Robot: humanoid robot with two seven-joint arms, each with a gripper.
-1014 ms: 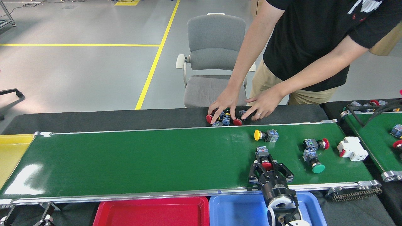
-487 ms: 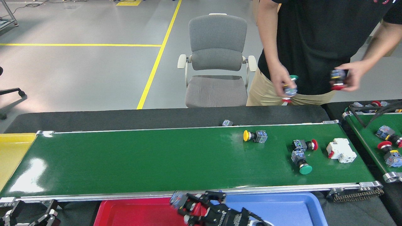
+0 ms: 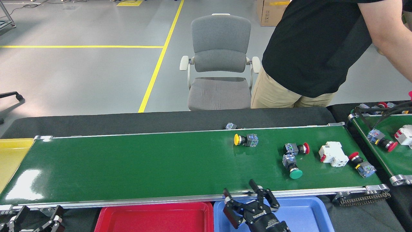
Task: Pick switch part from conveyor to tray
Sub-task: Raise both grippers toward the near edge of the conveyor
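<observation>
Right tool sits low over the near rail of the conveyor, above the blue tray, wrist coming up from the bottom edge, fingers spread wide and pointing up-left, nothing held. Left tool parked at the bottom-left corner below the belt, fingers parted, empty. Switch parts on the belt's right half: yellow-button switch, red-button switch, green-button switch just below it, white breaker, another red switch. Red tray left of blue.
</observation>
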